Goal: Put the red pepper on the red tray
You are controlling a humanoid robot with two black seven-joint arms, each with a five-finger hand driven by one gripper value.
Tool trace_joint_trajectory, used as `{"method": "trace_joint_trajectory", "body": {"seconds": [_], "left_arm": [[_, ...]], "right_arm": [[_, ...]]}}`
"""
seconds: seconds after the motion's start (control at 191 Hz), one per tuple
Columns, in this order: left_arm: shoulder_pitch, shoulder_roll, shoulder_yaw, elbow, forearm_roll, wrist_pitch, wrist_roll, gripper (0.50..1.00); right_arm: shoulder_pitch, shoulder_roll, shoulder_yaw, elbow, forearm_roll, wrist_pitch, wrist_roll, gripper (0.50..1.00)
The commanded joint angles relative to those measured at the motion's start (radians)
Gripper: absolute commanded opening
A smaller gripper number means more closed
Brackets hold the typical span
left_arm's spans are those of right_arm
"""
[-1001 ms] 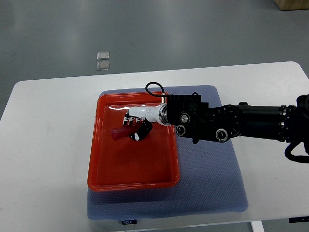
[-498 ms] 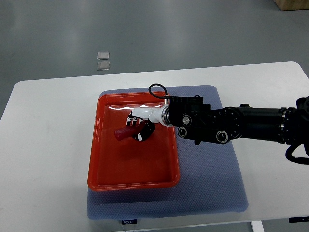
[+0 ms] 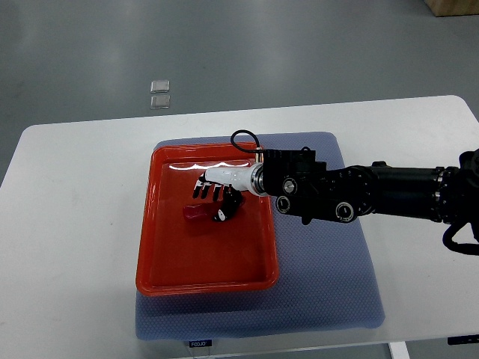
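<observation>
The tray (image 3: 153, 254) sits on a blue mat (image 3: 329, 292) on the white surface (image 3: 75, 247). The pepper (image 3: 199, 213) is in the tray's upper middle. The right hand (image 3: 218, 199) comes in from the right with its fingers opening to release the pepper.

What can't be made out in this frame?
- Top view: whether the right hand still touches the red pepper; its fingers cover the pepper's right end.
- Left arm: not shown.
- Two small clear items on the floor: too small to identify.
</observation>
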Motion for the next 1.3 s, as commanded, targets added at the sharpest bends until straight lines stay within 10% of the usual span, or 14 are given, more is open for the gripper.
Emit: {"method": "trace_joint_trajectory", "body": {"seconds": [0.0,0.503,0.954,1.295], "left_arm": [[0.000,0.000,0.000,0.000,0.000,0.000,0.000,1.000],[0.000,0.000,0.000,0.000,0.000,0.000,0.000,1.000],[0.000,0.000,-0.001,0.000,0.000,0.000,0.000,1.000],[-0.002,0.000,0.002,-0.001,0.000,0.000,0.000,1.000]], "right_arm": [[0.004,0.000,0.011,0.000,0.009,0.000,0.000,0.756],[-0.015,-0.155,0.328,0.000,0.038,0.038,0.011,0.772],[-0.524,-0.109,1.169,-0.004,0.522,0.021,0.184,0.868],[-0.662,-0.089,1.253,-0.058,0.721,0.110,0.291,0.895]]}}
